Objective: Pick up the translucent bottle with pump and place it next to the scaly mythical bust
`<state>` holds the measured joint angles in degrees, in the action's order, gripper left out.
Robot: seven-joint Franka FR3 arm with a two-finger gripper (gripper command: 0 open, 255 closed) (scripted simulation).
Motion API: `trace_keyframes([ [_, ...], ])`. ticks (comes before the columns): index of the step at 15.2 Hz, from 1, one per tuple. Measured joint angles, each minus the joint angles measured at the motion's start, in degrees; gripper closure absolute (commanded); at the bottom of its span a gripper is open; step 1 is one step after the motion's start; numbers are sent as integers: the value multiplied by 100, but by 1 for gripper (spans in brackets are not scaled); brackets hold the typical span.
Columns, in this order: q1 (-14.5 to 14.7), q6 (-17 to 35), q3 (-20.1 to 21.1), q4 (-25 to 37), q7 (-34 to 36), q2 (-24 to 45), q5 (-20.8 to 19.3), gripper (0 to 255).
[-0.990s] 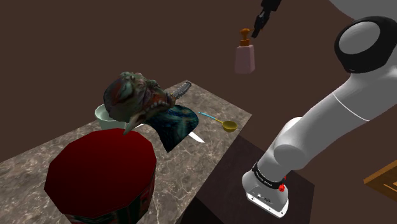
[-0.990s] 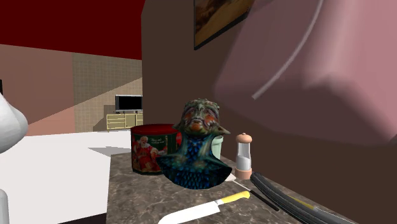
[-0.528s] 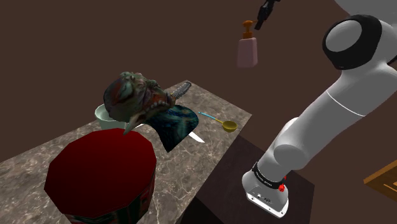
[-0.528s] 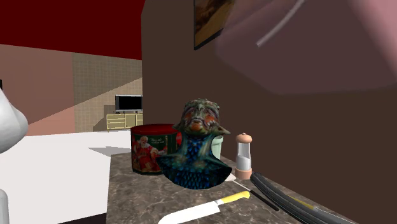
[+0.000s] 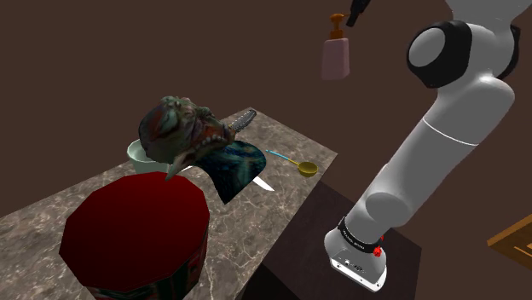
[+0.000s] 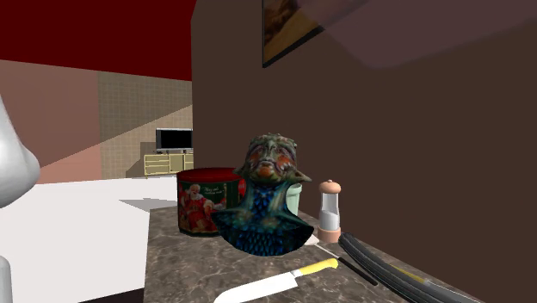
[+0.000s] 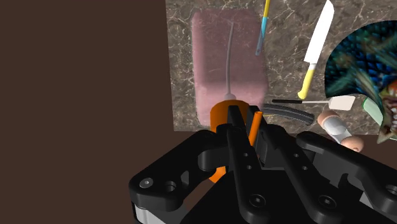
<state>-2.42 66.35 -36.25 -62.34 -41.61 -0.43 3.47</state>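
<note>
High above the far end of a marble counter point(image 5: 281, 200), toward the shoulder view's right, a pale pink translucent bottle point(image 5: 335, 58) with an orange pump hangs in the air. The black gripper point(image 5: 355, 11) holds it by the pump, so the bottle's body hangs directly below the claw, upright and touching nothing else.

In the wrist view, the gripper point(image 7: 245, 122) is narrowed onto the orange pump head, with its two black fingers point(image 7: 238, 137) pressed against either side. The bottle point(image 7: 229, 63) extends straight away from the fingertips, and a thin tube shows inside it.

The scaly bust point(image 5: 192, 141), a dark green head on a blue base, stands on the counter well below the bottle and to the shoulder view's left of it. A red tin point(image 5: 136, 234) sits nearer the camera, and a pale green bowl point(image 5: 138, 153) is just behind the bust. A yellow spoon point(image 5: 294, 163) lies to the right of the bust.

In the second exterior view, the bust point(image 6: 268, 198) stands between the red tin point(image 6: 205, 200) and a small grinder point(image 6: 330, 211). A yellow-handled knife point(image 6: 275, 284) lies nearer the camera.
</note>
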Motion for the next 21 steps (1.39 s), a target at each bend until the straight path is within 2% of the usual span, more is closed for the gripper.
trace_keyframes([
  [4,-312,-587,-234,1055,-227,608,495,255],
  [5,-219,-593,-184,980,-145,503,414,255],
  [9,385,-460,275,119,550,-432,-276,255],
  [11,642,-257,760,-674,1089,-1126,-690,255],
  [15,766,-253,1434,-1464,1811,-1950,-983,255],
  [21,834,-342,2294,-2209,2772,-2735,-964,255],
])
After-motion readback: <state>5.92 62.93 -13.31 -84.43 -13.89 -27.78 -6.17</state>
